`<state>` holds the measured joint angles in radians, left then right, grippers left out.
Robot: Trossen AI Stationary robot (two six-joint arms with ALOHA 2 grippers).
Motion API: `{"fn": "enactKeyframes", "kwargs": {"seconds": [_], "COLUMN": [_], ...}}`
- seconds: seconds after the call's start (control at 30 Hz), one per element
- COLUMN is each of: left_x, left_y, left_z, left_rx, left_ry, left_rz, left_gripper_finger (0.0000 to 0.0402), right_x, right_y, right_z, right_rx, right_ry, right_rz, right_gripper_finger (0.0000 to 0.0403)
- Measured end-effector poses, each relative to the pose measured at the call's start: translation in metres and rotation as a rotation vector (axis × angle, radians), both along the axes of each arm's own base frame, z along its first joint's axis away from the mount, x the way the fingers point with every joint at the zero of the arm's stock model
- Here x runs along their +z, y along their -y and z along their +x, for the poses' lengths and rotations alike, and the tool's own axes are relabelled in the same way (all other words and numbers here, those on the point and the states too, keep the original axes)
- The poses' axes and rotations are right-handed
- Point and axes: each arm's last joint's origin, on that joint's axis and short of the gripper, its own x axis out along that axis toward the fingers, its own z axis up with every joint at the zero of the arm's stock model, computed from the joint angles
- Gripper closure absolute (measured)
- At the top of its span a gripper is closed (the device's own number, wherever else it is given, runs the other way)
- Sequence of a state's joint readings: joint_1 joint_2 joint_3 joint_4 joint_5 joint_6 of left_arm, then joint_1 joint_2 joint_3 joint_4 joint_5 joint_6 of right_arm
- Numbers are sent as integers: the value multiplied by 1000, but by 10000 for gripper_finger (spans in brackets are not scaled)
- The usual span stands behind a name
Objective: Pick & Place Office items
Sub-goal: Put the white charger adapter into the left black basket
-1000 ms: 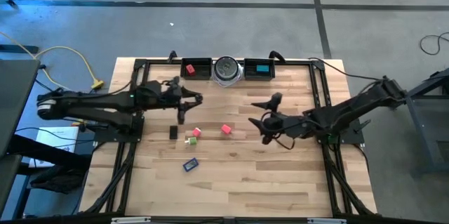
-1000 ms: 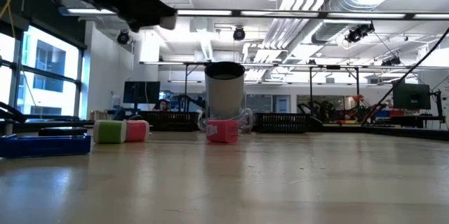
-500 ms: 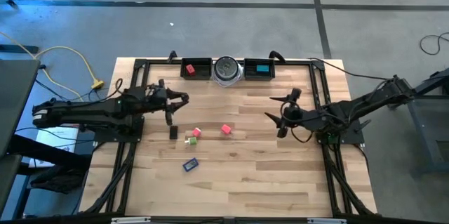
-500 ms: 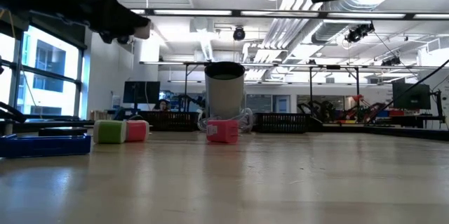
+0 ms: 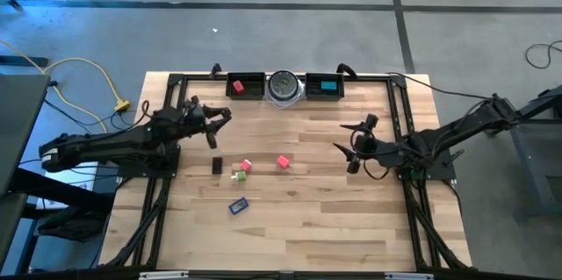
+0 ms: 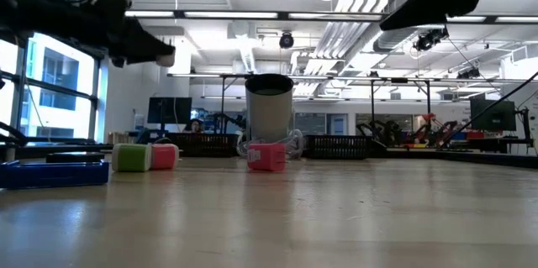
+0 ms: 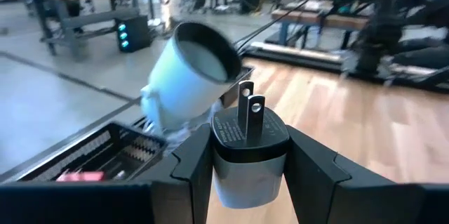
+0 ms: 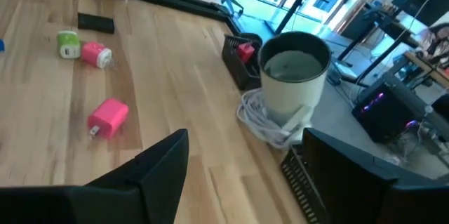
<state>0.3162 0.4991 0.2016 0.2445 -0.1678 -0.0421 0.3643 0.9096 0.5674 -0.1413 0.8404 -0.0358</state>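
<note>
My left hand (image 7: pixel 249 164) is closed on a white plug adapter with a black face, its two prongs pointing away from the wrist; in the high view it hangs above the left part of the surface (image 5: pixel 299 218), short of the back trays. The adapter looks rigid, light and smooth-sided; the fingers (image 7: pixel 193 161) clamp its flat flanks near the base, which I judge the safest hold since the prongs give no purchase. My right hand (image 5: pixel 354 145) hovers over the right part of the surface with fingers spread wide, holding nothing. Still lying on the surface: a black bar (image 5: pixel 217 166), a green cube (image 5: pixel 240 175) touching a small pink block (image 5: pixel 246 166), a larger pink block (image 5: pixel 283 162) and a blue flat piece (image 5: pixel 238 205). These are adapter-like too, hard plastic, probably easy to tip, so best gripped across their wider faces. At the back edge, the left tray (image 5: pixel 250 87) holds a red block (image 5: pixel 237 87), the right tray (image 5: pixel 318 94) a teal block (image 5: pixel 327 86). Between the trays stands a round grey cup (image 5: pixel 284 87) with a white cable coiled at its foot.
</note>
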Motion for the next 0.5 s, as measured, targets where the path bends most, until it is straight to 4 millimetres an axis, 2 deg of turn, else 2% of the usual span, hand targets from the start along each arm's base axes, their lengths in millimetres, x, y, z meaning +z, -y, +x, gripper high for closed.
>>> {"fn": "enactKeyframes", "kwargs": {"seconds": [0.23, 0.5], "left_x": [-6, -15], "left_y": [-19, -45], "left_z": [8, 23], "left_rx": [109, 146], "left_ry": [-26, 3], "left_rz": [7, 18], "left_gripper_finger": [270, 270], "right_x": [-18, -21], "right_y": [0, 1], "right_z": [-2, -2], "right_rx": [-8, -20], "right_ry": [44, 52], "right_rz": [24, 20], "right_gripper_finger": [137, 137]}}
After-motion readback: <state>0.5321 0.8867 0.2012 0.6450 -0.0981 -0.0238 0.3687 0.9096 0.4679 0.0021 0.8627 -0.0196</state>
